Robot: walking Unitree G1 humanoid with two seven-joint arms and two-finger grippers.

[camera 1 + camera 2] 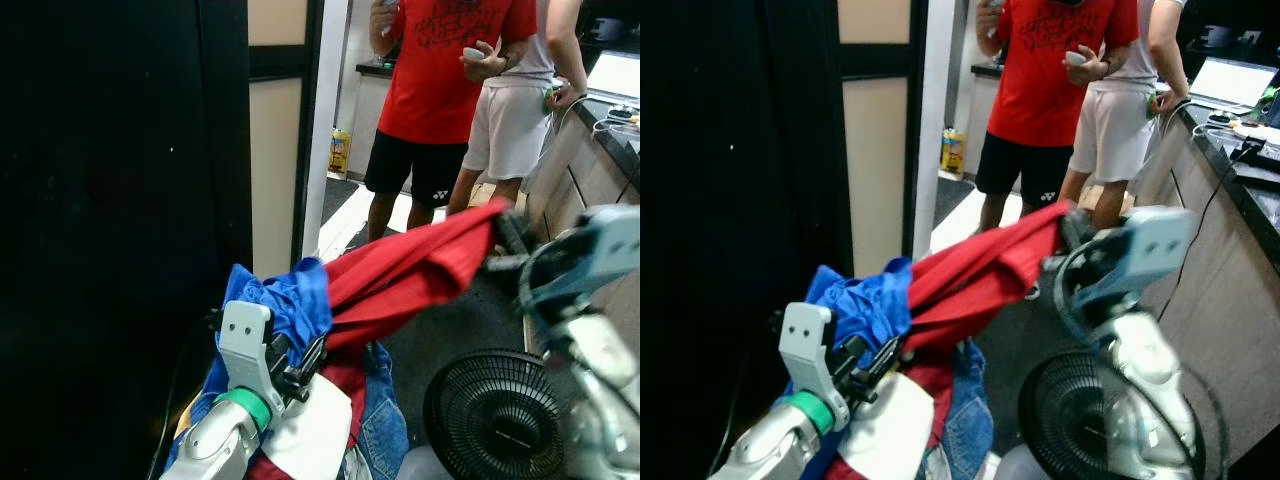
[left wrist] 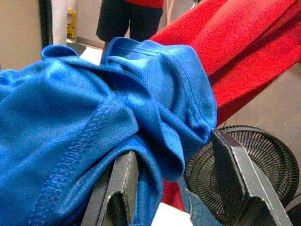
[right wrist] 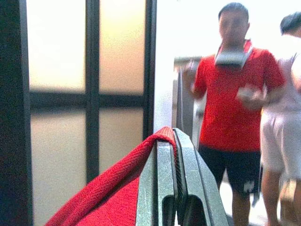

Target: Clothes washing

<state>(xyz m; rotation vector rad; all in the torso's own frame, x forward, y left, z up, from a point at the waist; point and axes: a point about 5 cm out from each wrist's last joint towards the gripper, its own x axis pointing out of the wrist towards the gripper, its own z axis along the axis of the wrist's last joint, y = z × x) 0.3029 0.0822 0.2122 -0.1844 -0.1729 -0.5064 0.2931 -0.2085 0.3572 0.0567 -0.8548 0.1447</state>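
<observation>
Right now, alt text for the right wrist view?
The right pincer is shut on a red cloth that drapes down from its tips. Behind are frosted door panels and two blurred people, one in a red shirt.

Dim and near black down the left of both eye views; glaring white behind 2 blurred people (image 3: pixel 233 89); soft, grainy throughout.

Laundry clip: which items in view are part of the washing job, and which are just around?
Job:
red garment, pinched in the right end effector
blue garment, between the left end effector's fingers
denim piece
white cloth

Just around:
black fan
two people
yellow container
</observation>
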